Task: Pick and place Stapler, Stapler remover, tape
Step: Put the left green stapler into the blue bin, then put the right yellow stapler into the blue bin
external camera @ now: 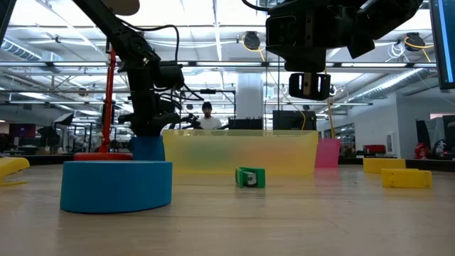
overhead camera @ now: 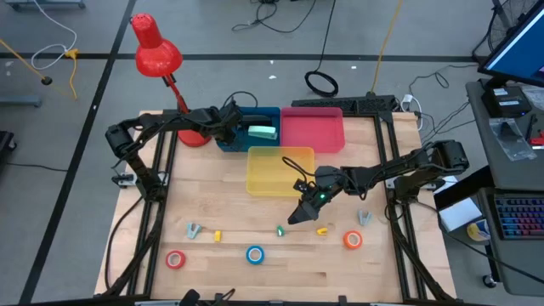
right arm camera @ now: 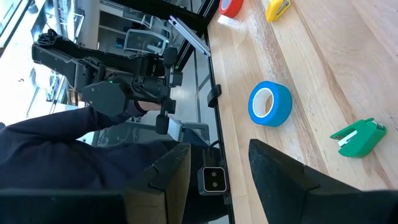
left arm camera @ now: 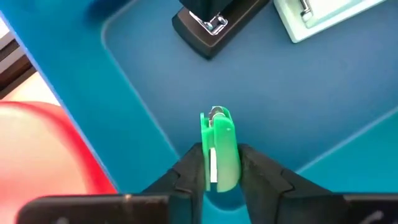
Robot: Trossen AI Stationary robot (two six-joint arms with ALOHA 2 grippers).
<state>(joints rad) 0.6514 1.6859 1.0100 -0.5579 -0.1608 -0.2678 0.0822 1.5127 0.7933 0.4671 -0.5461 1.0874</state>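
Over the blue bin point(overhead camera: 265, 116), at the far side of the wooden table point(overhead camera: 212, 204), hangs the left gripper point(left arm camera: 219, 163), closed narrowly on a green staple remover point(left arm camera: 219, 127) of smooth plastic with a small metal tip. Clearest in the left wrist view to see: two staplers on the glossy floor of this bin, one dark stapler point(left arm camera: 214, 25) and one pale stapler point(left arm camera: 317, 15), both blocky. Counting from above: three shallow rectangular plastic bins, namely blue, pink bin point(overhead camera: 313, 129) and translucent yellow bin point(overhead camera: 280, 170). Further, three ring-shaped rolls of tape near the front edge: red tape point(overhead camera: 176, 259) at left, blue tape point(overhead camera: 255, 254) in the middle, orange tape point(overhead camera: 353, 240) at right. Between the yellow bin and the blue tape, above the bare wood, hangs the right gripper point(overhead camera: 299, 214), parted about halfway, holding nothing. Just beside it, on the table, lies a second green staple remover point(overhead camera: 280, 230). At the far left corner, a red lamp point(overhead camera: 155, 51) with a round shade. Only in the low view: a person point(external camera: 207, 117) far behind the table.
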